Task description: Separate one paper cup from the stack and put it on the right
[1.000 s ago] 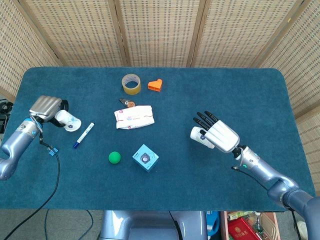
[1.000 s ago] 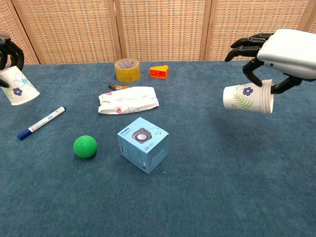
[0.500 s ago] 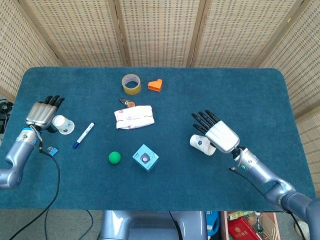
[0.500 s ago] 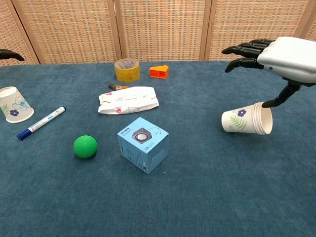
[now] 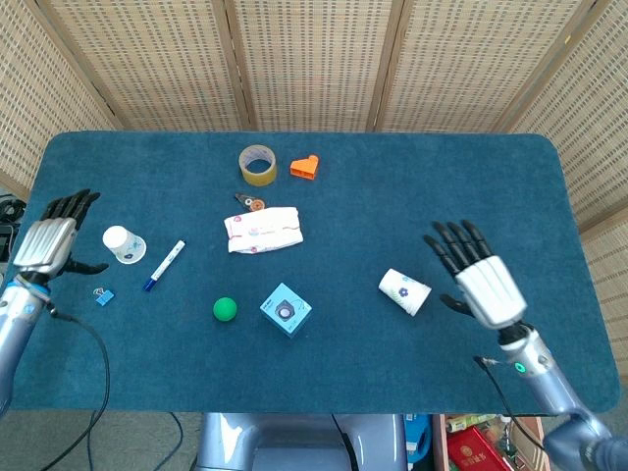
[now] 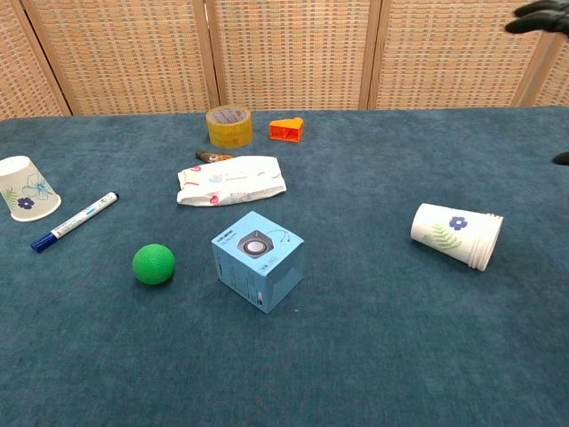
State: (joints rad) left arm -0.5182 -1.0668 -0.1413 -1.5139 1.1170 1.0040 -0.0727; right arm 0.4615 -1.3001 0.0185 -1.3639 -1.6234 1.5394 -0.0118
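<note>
A white paper cup stack with a blue flower print (image 5: 404, 291) (image 6: 456, 234) lies on its side on the right part of the table. A single paper cup (image 5: 123, 244) (image 6: 26, 188) stands upside down at the far left. My right hand (image 5: 481, 278) is open, fingers spread, to the right of the lying cups and apart from them; in the chest view only its fingertips (image 6: 540, 15) show at the top right. Left of the single cup, my left hand (image 5: 49, 242) is open and holds nothing.
A blue marker (image 5: 164, 265), a green ball (image 5: 225, 309), a light blue box (image 5: 286, 309) and a tissue pack (image 5: 262, 229) lie mid-table. A tape roll (image 5: 257, 164) and an orange piece (image 5: 305, 168) sit at the back. A small blue clip (image 5: 102, 293) lies near the left hand.
The right hand let go of the cup stack, which now lies on the table, and drew back to the right. The left hand released its cup upside down and moved left.
</note>
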